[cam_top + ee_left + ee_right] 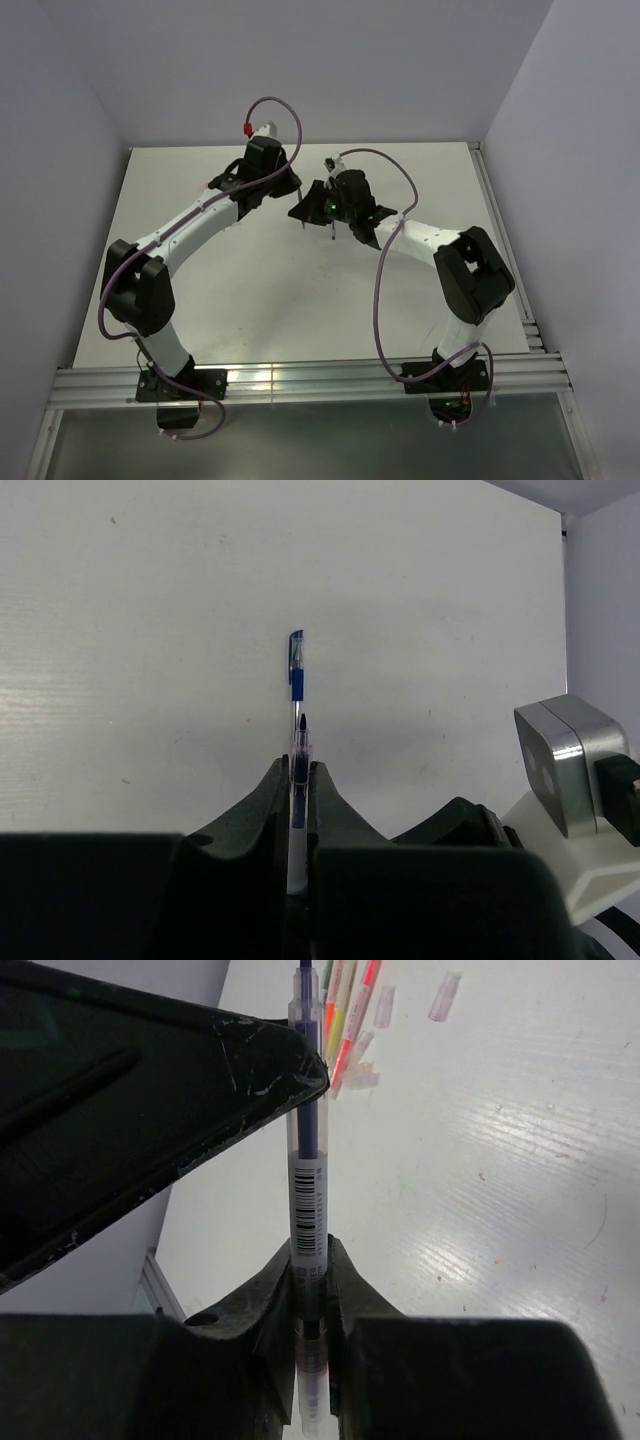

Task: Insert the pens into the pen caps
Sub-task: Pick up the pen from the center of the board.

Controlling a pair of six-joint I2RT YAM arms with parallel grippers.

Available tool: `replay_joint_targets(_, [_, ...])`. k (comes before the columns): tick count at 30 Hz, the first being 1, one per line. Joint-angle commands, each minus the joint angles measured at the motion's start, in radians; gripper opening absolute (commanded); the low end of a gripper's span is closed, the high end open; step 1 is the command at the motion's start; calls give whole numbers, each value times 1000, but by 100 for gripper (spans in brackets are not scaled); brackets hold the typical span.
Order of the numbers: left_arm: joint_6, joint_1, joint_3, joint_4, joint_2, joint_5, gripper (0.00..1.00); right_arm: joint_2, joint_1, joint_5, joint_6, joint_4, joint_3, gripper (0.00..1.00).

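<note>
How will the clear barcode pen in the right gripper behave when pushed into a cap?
The clear pen looks straight and rigid, so probably stiff. Its smooth round barrel may slide through the right gripper, and would likely roll if dropped.

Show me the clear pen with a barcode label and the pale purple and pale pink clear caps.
clear pen with a barcode label (308, 1210): right wrist view, on the label.
pale purple clear cap (444, 996): right wrist view, mid-body.
pale pink clear cap (384, 1006): right wrist view, mid-body.

Left fingers (283, 178) near right fingers (305, 210)
</note>
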Motion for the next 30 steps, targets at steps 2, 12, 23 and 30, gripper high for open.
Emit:
replay_joint_targets(2, [20,-10,1,16,-65,-27,22,-61,7,13,-54,-33,21,0])
replay_joint_targets(12, [145,39,-3,-44,-148,-99,59,-147,-10,19,-103,-80,-65,0])
replay_joint_targets(23, [263,189,217,-129,240,-125,43,-252,-33,27,-151,-164,-165,0])
replay_joint_targets(30, [348,231,488,-246,456,-153,39,-239,-48,-6,-162,-172,-174,0])
